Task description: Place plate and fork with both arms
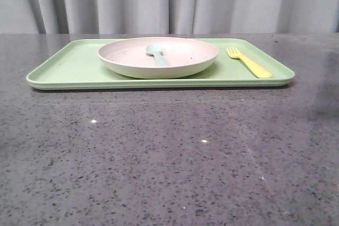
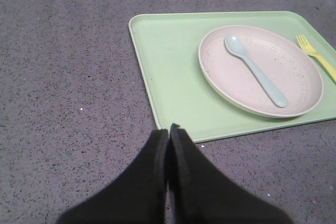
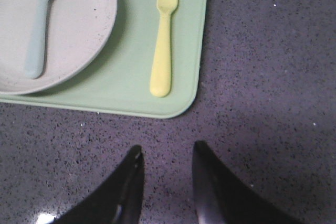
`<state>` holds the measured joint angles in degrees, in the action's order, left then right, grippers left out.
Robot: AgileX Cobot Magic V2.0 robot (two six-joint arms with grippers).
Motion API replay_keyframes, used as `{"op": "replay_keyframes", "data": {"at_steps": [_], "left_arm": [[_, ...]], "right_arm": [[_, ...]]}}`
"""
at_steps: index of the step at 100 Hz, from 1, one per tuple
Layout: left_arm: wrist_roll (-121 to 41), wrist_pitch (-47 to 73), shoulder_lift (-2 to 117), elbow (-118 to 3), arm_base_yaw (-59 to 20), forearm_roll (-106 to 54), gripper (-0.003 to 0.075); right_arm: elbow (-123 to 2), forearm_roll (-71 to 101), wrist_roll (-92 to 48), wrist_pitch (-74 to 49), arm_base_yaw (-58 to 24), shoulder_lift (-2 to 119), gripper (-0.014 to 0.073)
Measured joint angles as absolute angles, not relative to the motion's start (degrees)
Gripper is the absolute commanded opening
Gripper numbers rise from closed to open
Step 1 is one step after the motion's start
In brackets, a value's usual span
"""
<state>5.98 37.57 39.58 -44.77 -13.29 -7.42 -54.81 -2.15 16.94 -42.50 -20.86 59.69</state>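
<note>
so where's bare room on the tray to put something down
Free: the tray strip on the robot's left of the plate. Tighter: the gap between plate and fork. Crowded: the plate itself, with the spoon lying in it.

Spoon (image 1: 156, 54) lies inside plate (image 1: 180, 66); fork (image 1: 249, 62) just beside, apart, reachable from above.
</note>
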Motion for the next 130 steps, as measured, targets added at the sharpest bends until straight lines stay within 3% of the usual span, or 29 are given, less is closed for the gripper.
{"op": "replay_keyframes", "data": {"at_steps": [15, 99, 130], "left_arm": [[5.98, 37.32, 37.84, -42.17, -13.29, -7.25, -0.0020], [5.98, 34.77, 22.44, -29.38, -13.29, -7.13, -0.0020], [6.00, 34.39, 22.18, -29.26, -13.29, -7.13, -0.0020]], "right_arm": [[-49.91, -3.76, 16.94, -41.51, -20.86, 55.14, -0.0076], [-26.89, -4.10, 16.94, -36.59, -20.86, 24.20, -0.0067], [-25.83, -4.10, 16.94, -36.97, -20.86, 18.62, -0.0067]]}}
